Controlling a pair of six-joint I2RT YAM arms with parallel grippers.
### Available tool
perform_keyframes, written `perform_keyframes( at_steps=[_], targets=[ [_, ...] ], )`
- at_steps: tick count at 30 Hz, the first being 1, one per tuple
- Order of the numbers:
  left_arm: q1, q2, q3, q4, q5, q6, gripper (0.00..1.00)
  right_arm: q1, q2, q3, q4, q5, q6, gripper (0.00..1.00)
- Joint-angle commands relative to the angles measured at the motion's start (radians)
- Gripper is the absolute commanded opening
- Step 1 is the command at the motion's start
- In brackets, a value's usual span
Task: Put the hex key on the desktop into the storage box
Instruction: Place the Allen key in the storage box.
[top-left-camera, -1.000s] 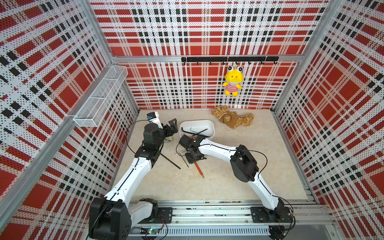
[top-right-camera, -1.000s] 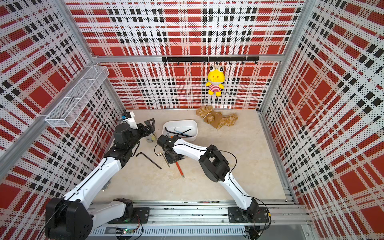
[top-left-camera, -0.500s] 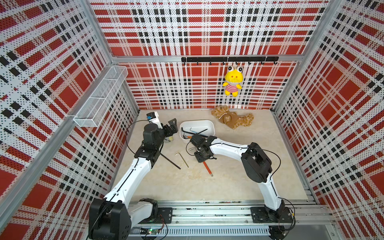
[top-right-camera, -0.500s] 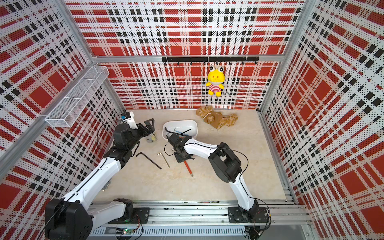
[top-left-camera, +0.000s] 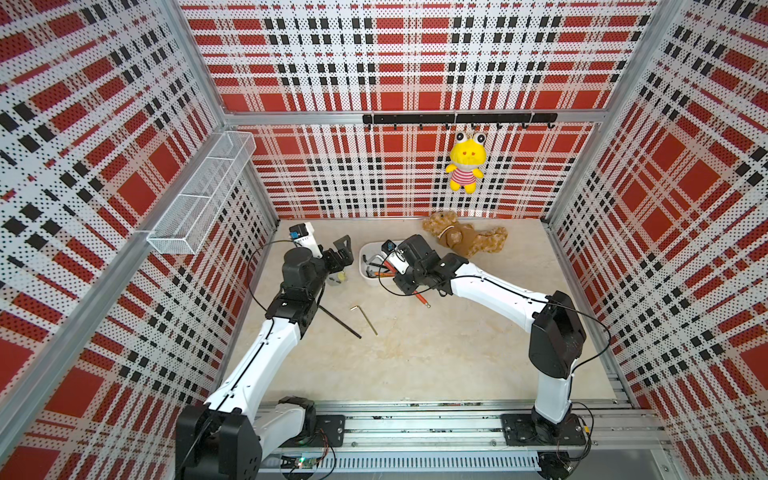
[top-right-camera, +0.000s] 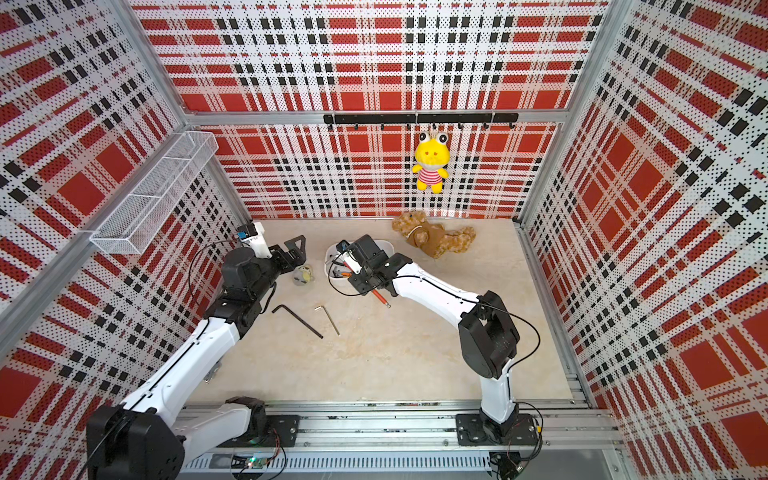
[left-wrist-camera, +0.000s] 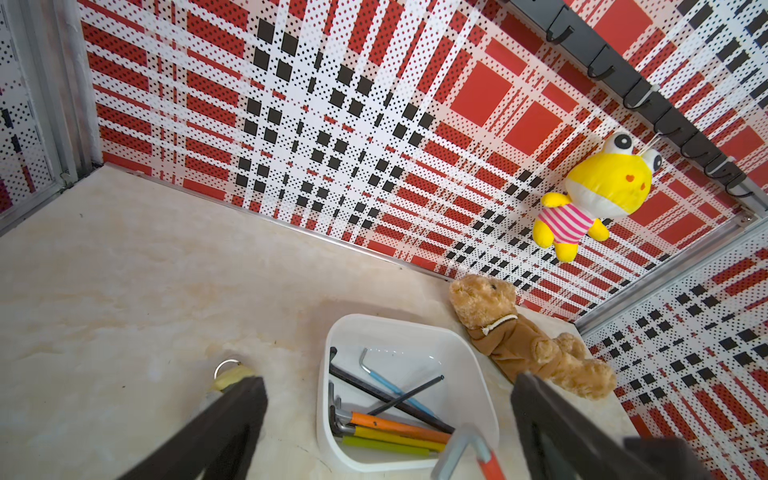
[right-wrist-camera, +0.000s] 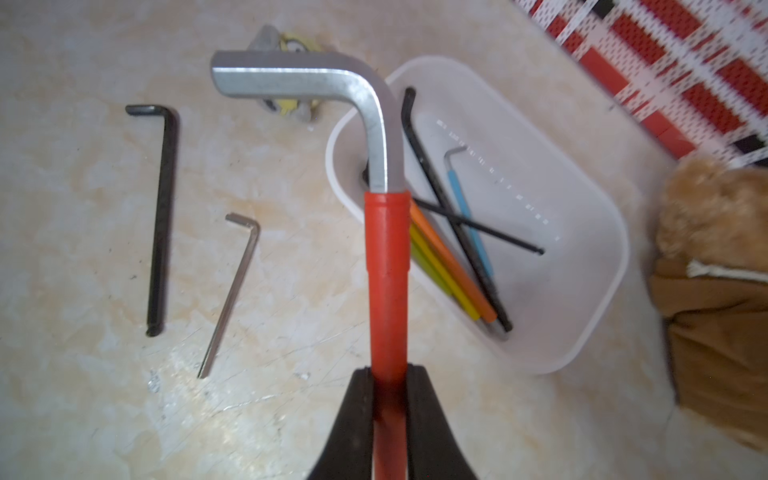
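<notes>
Over the near rim of the storage box (right-wrist-camera: 621, 266), the right gripper (right-wrist-camera: 388, 374) is clamped on a red-sleeved hex key (right-wrist-camera: 386, 257), whose bent steel end is raised above the box's edge. Coloured hex keys (left-wrist-camera: 399, 428) lie inside the box. Near and left of it on the desktop (top-left-camera: 415, 365), a black hex key (right-wrist-camera: 160, 220) and a small silver hex key (right-wrist-camera: 230, 299) lie side by side, apart. The left gripper (left-wrist-camera: 388, 380) hangs just left of the box, jaws wide apart, holding nothing

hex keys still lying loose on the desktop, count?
2. A long black hex key and a short thin hex key lie apart on the desktop beside the storage box. A third, the red-sleeved hex key, is clamped in the right gripper. More may be hidden.
</notes>
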Motion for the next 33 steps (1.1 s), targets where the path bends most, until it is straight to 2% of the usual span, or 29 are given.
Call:
perform_keyframes(
  at_steps=[1, 5, 9, 13, 19, 33],
  targets=[
    [0.007, -0.030, 0.006, -0.014, -0.007, 0.017, 0.99, -0.033, 0.043, 0.104, 0.074, -0.059, -0.189, 0.00],
    [0.014, -0.046, 0.012, -0.048, -0.019, 0.041, 0.99, -0.065, 0.124, 0.214, 0.061, -0.142, -0.284, 0.00],
    [0.029, -0.075, 0.004, -0.071, -0.034, 0.060, 0.99, -0.085, 0.198, 0.286, 0.082, -0.162, -0.346, 0.00],
    [0.041, -0.085, 0.000, -0.072, -0.023, 0.060, 0.99, -0.110, 0.328, 0.451, 0.021, -0.189, -0.351, 0.00],
    [0.053, -0.082, 0.001, -0.073, -0.015, 0.065, 0.99, -0.118, 0.498, 0.650, -0.068, -0.162, -0.349, 0.00],
    [0.066, -0.061, 0.011, -0.068, 0.002, 0.066, 0.99, -0.153, 0.591, 0.658, -0.100, -0.153, -0.262, 0.00]
  ],
)
